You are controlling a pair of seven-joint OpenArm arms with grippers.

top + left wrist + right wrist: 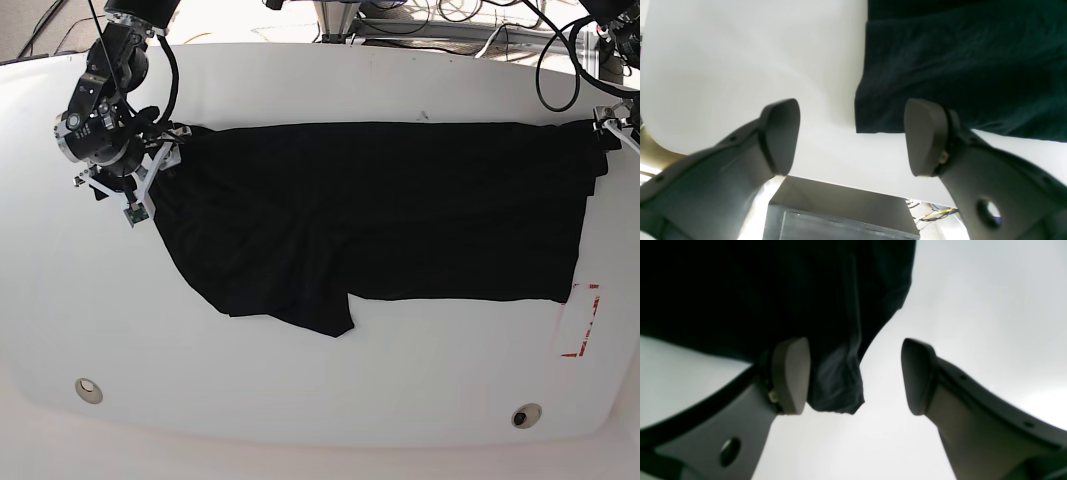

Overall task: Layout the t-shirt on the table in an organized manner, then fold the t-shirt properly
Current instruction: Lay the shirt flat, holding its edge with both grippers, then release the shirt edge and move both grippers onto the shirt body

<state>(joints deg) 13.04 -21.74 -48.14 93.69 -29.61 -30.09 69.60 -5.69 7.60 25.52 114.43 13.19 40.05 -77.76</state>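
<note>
Spreading stage: t-shirt lies flat-ish on worktop, not yet folded by my read.
Shirt place: middle of worktop, nearer the far edge; spans from about a quarter of the way across to near the right edge in base view.
Long axis: runs left-right, parallel to the far edge; straight hem side at the base view's right, near red tape mark; rumpled, flapped side at its left.
Right tool: jaws apart, holding nothing; shirt corner lies on the worktop well below the pads, nearer the one on the wrist view's left.
Left tool: jaws apart, empty; shirt corner lies on the worktop well below the pads, closer to the one on the wrist view's right, worktop edge just behind.
Key relation: each tool sits at one end of the long axis, cloth extending away toward the other arm.
Nearer arm: right arm for the rumpled end, left arm for the straight end.
Next call: likely close on both ends and tension along the axis.
Risk: loose flap near the front edge stays wrinkled.
</note>
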